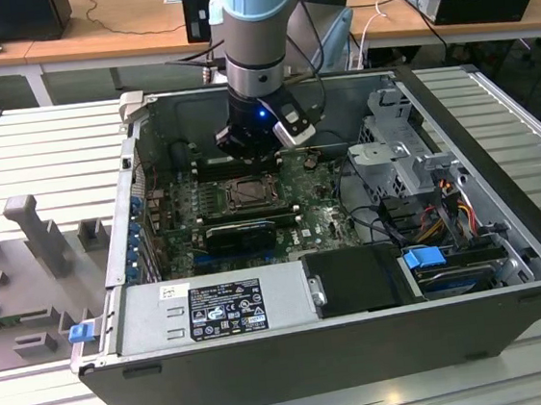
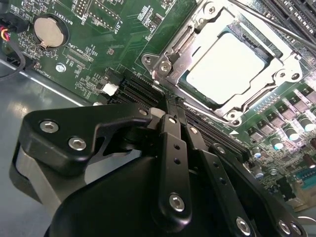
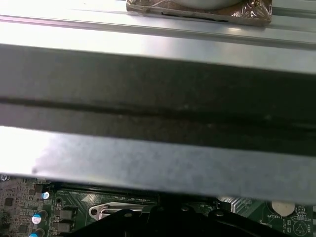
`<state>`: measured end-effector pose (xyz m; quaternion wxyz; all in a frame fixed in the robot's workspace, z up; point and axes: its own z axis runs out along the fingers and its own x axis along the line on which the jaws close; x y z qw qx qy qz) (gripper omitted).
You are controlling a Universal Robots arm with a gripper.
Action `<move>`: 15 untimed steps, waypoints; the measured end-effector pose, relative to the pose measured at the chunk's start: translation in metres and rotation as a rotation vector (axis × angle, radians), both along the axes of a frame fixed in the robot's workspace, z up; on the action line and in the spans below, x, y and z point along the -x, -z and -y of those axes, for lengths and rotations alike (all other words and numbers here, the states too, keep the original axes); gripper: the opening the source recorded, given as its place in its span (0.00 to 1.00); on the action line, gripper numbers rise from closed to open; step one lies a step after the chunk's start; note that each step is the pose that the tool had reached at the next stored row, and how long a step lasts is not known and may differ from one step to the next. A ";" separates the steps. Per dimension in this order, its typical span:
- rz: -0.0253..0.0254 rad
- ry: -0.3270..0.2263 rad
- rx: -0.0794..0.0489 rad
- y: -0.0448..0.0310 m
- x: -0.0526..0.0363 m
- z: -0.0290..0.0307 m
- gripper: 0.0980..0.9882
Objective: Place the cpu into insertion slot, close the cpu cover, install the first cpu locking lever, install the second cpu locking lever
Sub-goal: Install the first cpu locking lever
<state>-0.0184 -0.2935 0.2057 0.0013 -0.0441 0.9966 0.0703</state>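
Silver cpu cover (image 2: 232,69) lies over the cpu (image 2: 224,66); narrow, empty gripper (image 2: 170,101) beside it.

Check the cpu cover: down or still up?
Down: the cpu cover lies flat, framing the cpu seated in its window.

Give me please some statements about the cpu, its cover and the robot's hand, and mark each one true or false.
1. The cpu sits in the insertion slot. True.
2. The cpu cover stands up open. False: it lies flat around the cpu.
3. The hand holds the cpu. False: its fingers are closed together with nothing between them.
4. A round coin battery sits on the green board. True.
5. The computer case lies with its side open. True.
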 end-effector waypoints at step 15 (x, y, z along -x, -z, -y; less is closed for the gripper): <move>0.0000 0.000 0.011 0.0023 -0.0010 0.0000 0.01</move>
